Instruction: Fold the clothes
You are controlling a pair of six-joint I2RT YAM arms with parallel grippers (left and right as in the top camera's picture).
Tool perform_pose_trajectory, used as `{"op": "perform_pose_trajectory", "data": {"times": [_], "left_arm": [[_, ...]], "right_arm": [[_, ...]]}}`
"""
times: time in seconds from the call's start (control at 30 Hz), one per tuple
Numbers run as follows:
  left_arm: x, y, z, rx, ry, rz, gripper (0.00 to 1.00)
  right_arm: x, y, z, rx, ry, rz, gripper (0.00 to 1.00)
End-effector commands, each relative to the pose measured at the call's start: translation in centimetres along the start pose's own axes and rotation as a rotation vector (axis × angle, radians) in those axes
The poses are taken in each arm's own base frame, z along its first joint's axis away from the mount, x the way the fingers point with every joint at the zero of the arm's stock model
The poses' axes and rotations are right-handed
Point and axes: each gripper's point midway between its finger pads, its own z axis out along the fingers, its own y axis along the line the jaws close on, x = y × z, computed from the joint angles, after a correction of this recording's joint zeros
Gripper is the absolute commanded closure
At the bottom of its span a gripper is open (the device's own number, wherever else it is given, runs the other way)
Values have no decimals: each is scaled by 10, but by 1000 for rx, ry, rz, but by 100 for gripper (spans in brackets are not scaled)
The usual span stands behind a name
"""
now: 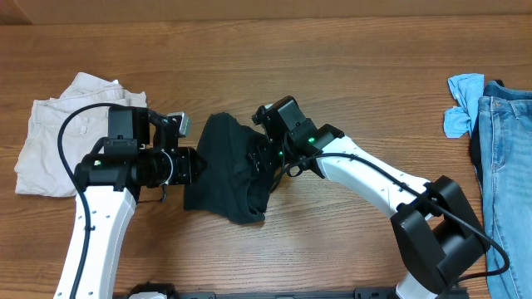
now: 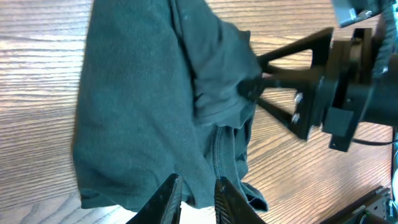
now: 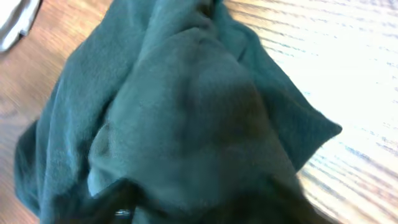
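The left pincer had its two fingers a little apart, with a thin gap between them. The near edge of the dark T-shirt showed around their tips in the view, and I could not tell if they touched it. The T-shirt lay mostly flat, with a few folds at its right side, and it sat in the middle of the wooden table. It lay between the two pincers, with the left one at its left edge and the right one at its right side. On the far side of the T-shirt, the right pincer poked its tips into the folds. The cloth hid those tips, so I could not tell if they were apart or together. From the right wrist, the T-shirt filled the middle of the view, very close and blurry. Far off to the left lay the cream shorts, well apart from the T-shirt. Far off at the right edge of the table lay the blue jeans, with a light blue cloth just beside them.
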Motion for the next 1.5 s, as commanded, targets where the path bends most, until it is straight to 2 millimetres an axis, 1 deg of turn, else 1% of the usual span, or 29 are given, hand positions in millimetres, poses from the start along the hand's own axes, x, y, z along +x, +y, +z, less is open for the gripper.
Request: {"op": "perform_pose_trajectory", "data": {"times": [0.0,0.1,0.2,0.27,0.3,0.33,0.37,0.4,0.5,0.6,0.67,0.7,0.73,0.77,0.8,0.87,0.9,0.93,1.0,1.03,1.07,1.1,1.2,1.23,1.27,1.3,1.33,1.37,1.47], "left_arm": [[-2,7,9,-15,33,9,79],[1,12,18,-17,69,-9,80],[4,16,26,-17,100,-15,84],[4,16,27,-14,104,-10,85],[4,16,27,-14,105,-10,84],[5,16,27,-14,105,-10,84],[5,16,27,-14,105,-9,84],[5,16,27,-14,105,-5,84],[5,16,27,-15,106,-3,83],[5,16,27,-17,108,24,79],[5,16,27,-16,109,37,78],[5,16,27,-16,109,37,78],[5,16,27,-16,108,37,78],[5,16,27,-16,108,38,78],[5,16,27,-16,108,37,78],[6,16,27,-16,110,37,78],[6,16,27,-16,113,36,78],[6,16,27,-16,113,36,78],[6,17,27,-17,112,38,78],[6,17,27,-21,113,38,77],[7,20,27,-38,114,38,76],[7,22,27,-49,117,37,76],[11,29,27,-87,136,31,75],[12,31,27,-91,141,28,75],[14,31,28,-92,146,27,75],[16,32,31,-92,156,22,74],[19,34,33,-92,164,18,73],[22,36,37,-92,180,11,71],[36,44,52,-91,235,-14,69]], "right_arm": [[-15,-3,-7,22,-48,-16,96],[-26,-43,-14,153,-94,68,96],[-32,-80,-25,207,-119,136,96],[-36,-107,-34,236,-139,189,85],[-38,-115,-36,240,-147,204,79],[-39,-124,-40,239,-156,225,50],[-40,-127,-42,224,-158,236,32],[-39,-126,-42,199,-151,235,25],[-35,-102,-45,54,-116,216,25],[-41,-62,-71,-107,-137,174,25],[-45,-47,-81,-132,-155,159,24],[-44,-43,-80,-133,-150,167,24],[-39,-42,-75,-120,-130,176,25],[-29,-48,-64,-76,-88,208,29],[-22,-52,-56,-54,-59,218,30],[-9,-56,-38,-43,-2,238,35],[-1,-60,-27,-35,29,266,38],[3,-63,-21,-29,46,280,44],[6,-70,-16,0,57,286,64],[6,-81,-17,60,47,284,80],[6,-93,-19,129,40,287,93],[8,-102,-20,173,39,291,96],[15,-132,-30,281,48,330,96],[17,-136,-31,274,53,345,95],[17,-126,-30,183,68,333,59],[16,-114,-29,95,77,303,44],[14,-100,-29,1,81,283,38],[12,-86,-32,-90,86,273,36],[13,-64,-47,-187,111,285,36]]}}
